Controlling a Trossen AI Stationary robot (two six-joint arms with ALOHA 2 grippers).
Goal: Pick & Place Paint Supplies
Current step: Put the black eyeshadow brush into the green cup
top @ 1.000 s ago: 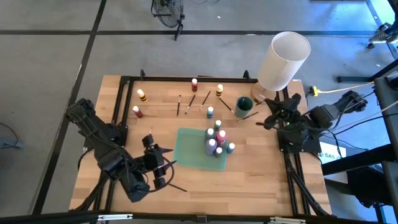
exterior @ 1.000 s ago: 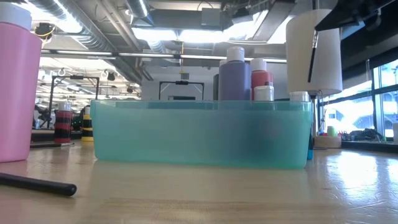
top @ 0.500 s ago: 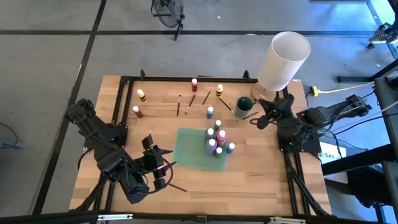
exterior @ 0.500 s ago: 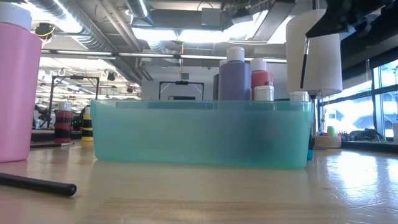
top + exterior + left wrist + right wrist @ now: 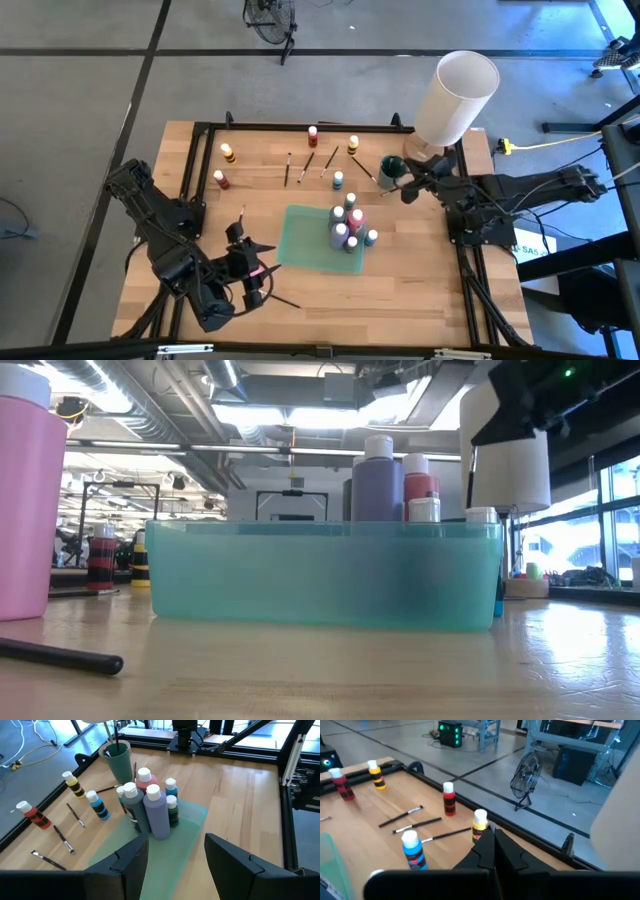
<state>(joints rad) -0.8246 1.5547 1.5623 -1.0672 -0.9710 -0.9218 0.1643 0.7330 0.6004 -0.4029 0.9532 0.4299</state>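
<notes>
Two dark, six-joint arms are showing from above, each built of black, blocky segments joined by rounded housings. The left arm (image 5: 165, 235) is carrying thick, boxy links; black cabling is looping beside its gripper (image 5: 252, 272), where a small pink-red mark is showing. The right arm (image 5: 520, 190) is looking slimmer, with long, thin links. Each wrist view is showing two matte black fingers: broad, angular ones (image 5: 132, 862) on the left, narrow tapering ones (image 5: 490, 850) on the right.

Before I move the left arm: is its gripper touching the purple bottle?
Apart. The left wrist view shows the left gripper open, with bare green tray between its fingertips and the purple bottle.
</notes>
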